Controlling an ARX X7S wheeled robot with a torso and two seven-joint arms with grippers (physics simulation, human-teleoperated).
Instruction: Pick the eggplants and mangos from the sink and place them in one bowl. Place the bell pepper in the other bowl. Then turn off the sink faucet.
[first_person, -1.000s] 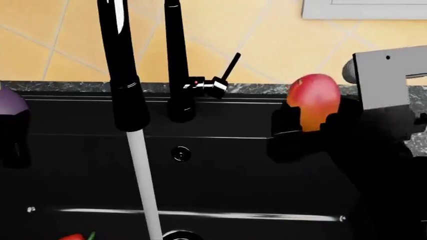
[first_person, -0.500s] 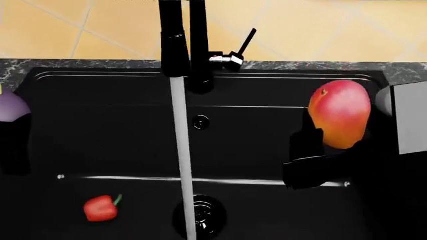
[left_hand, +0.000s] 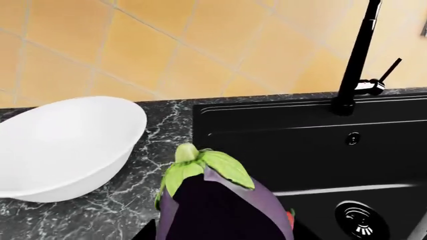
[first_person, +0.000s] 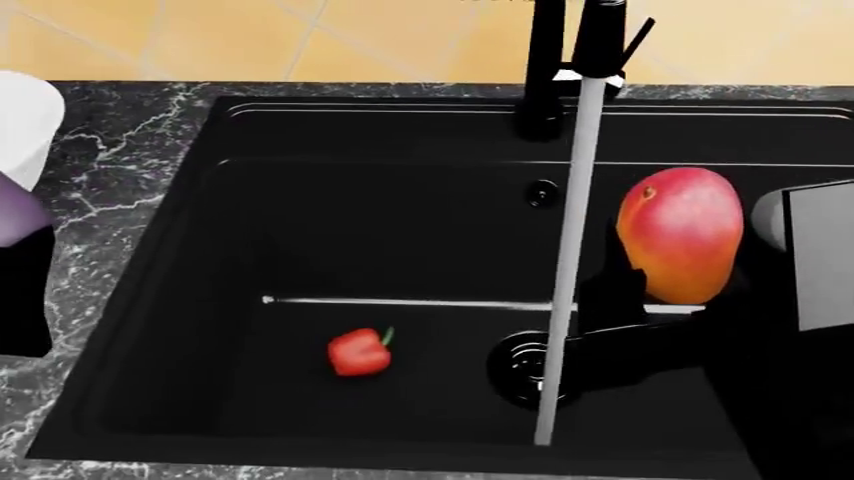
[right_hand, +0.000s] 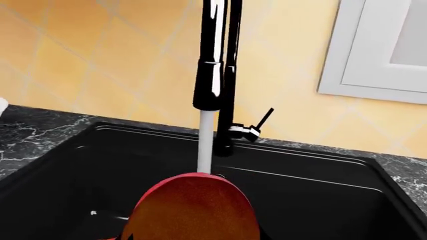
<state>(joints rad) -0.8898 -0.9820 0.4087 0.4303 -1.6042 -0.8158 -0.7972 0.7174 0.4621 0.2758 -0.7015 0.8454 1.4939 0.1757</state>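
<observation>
My right gripper (first_person: 671, 292) is shut on a red-and-yellow mango (first_person: 678, 232) and holds it above the right part of the black sink (first_person: 200, 260); the right wrist view shows the mango (right_hand: 193, 210) close up. At the head view's left edge, over the counter, my left gripper (first_person: 22, 265) is shut on a purple eggplant (first_person: 16, 215) with a green cap (left_hand: 200, 167). A white bowl (left_hand: 63, 145) stands on the counter beside it. A red bell pepper (first_person: 359, 352) lies on the sink floor. The black faucet (first_person: 561, 70) runs a white stream (first_person: 567, 250) toward the drain.
The faucet's thin lever (right_hand: 263, 120) sticks up at its base by the yellow tiled wall. The drain (first_person: 527, 368) sits at the sink's middle. Grey marbled counter (first_person: 94, 180) surrounds the sink. A white window frame (right_hand: 373, 50) hangs at the right.
The head view has tilted down and swung left, so the sink and faucet slid right and the white bowl came into sight. Both grippers keep their fruit.
</observation>
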